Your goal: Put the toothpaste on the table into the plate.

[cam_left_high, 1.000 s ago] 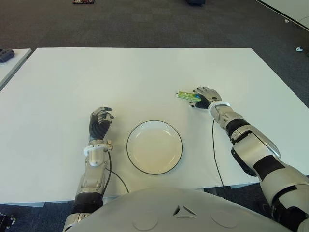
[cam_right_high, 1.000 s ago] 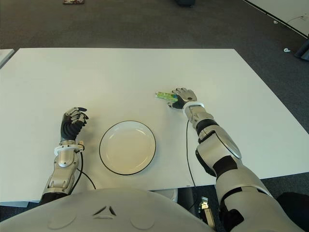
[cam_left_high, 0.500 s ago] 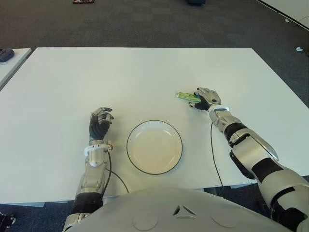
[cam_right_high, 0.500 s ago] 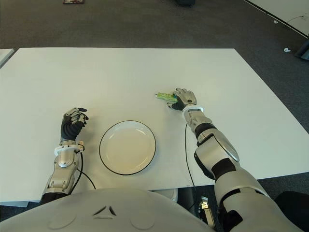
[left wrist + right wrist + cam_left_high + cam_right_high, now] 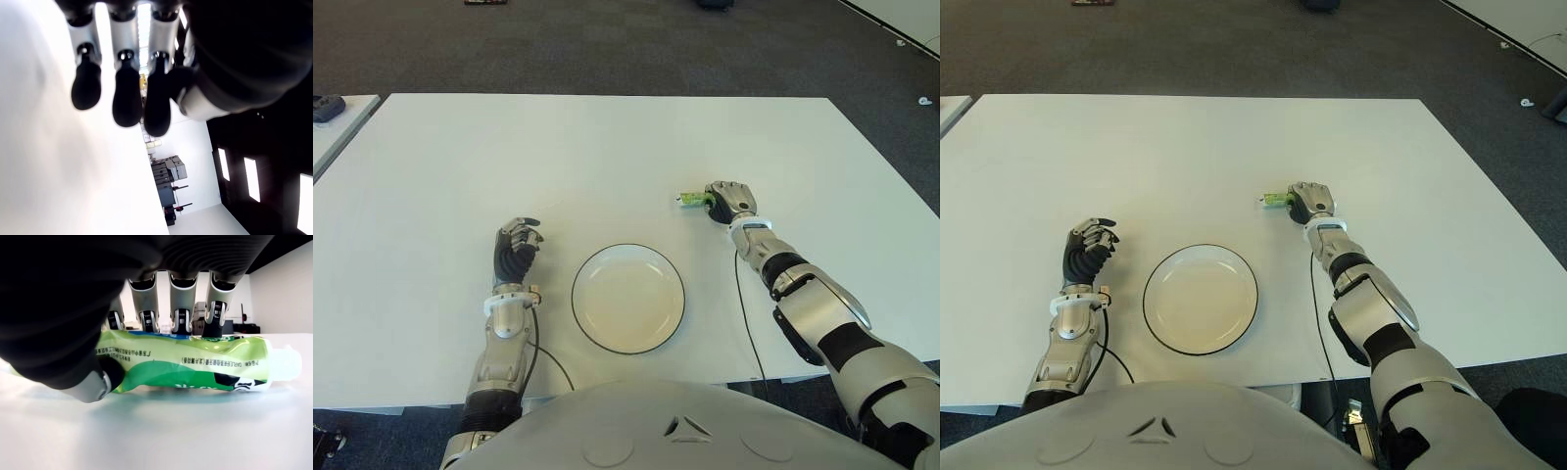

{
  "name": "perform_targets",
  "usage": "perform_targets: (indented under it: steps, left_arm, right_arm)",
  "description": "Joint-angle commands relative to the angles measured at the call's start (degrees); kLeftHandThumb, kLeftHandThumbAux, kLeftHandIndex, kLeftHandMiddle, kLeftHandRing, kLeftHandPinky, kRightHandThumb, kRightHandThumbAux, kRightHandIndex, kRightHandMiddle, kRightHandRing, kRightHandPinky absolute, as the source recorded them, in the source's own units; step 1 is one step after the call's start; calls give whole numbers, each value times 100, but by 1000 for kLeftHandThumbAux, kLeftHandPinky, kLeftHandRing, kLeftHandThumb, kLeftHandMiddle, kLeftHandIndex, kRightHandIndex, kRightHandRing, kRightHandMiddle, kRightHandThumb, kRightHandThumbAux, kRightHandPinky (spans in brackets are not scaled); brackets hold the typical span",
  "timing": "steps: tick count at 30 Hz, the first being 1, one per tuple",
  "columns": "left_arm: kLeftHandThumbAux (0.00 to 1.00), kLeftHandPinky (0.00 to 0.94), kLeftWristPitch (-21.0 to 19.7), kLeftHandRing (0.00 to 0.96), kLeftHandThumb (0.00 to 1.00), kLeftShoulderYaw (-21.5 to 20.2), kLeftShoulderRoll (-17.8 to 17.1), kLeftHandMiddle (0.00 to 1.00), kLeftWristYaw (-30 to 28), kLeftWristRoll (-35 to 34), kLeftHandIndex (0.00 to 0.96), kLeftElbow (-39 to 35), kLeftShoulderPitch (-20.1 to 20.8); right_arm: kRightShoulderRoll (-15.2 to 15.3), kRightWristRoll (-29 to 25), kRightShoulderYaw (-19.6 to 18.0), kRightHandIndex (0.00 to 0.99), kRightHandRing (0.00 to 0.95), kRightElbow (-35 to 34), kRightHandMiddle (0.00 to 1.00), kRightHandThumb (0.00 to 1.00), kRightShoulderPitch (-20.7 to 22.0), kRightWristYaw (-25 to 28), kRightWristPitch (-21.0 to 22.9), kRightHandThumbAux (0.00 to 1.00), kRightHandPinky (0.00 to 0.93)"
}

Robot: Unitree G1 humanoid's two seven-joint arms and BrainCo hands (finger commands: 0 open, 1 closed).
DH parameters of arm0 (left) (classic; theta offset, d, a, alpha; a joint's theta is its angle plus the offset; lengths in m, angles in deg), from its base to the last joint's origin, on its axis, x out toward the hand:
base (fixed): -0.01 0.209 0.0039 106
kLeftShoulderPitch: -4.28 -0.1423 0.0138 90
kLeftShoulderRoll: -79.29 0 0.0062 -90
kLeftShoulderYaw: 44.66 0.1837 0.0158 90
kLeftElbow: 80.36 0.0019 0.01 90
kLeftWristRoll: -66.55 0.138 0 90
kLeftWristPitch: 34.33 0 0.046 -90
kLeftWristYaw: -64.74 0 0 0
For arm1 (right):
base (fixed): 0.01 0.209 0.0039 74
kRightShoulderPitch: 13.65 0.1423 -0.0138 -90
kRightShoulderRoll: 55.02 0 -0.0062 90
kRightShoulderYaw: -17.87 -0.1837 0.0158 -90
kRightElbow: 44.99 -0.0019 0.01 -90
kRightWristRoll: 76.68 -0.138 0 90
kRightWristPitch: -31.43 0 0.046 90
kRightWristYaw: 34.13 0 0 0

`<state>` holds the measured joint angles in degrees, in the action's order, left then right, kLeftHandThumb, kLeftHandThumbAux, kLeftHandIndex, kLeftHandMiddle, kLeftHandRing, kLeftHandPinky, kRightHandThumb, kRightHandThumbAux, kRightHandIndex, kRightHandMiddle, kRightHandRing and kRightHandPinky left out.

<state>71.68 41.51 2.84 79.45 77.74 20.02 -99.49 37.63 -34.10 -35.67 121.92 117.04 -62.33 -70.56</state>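
Now the right robot hand has closed over the toothpaste tube, fingers behind, thumb in front; less tube shows than before. Tube remains on the tabletop, beyond-right of the plate. Lift not begun. Left robot hand, curled and empty, shows left of the plate.

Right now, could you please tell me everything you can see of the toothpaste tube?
The toothpaste tube is a small, soft-looking green tube with white and blue print and a pale cap at one end. It lies on its side on the white table, beyond and to the right of the plate. The right robot hand is closed over it, fingers on its far side and thumb on the near side; only the capped end shows past the hand in the eye views.
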Motion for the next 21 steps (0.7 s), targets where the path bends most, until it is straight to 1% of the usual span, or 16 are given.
perform_targets:
  steps: [1,3,8,21]
  left_arm:
    - [715,650,0,687,707,-11,-2,695,37,17,436,95,31]
    - [715,657,-2,688,707,-7,-9,697,35,27,436,94,34]
    - [715,665,18,689,708,2,3,699,36,24,436,68,37]
    - [715,670,-9,687,708,-35,19,695,-3,-69,436,41,38]
  right_arm:
    - [-173,-27,-44,434,649,98,621,704,-295,109,-309,724,652]
    - [-192,-32,-76,435,666,91,645,705,-272,94,-372,725,662]
    - [-216,-41,-157,436,679,76,665,705,-246,72,-519,726,669]
    - [-216,4,-178,437,684,21,668,705,-189,14,-799,727,685]
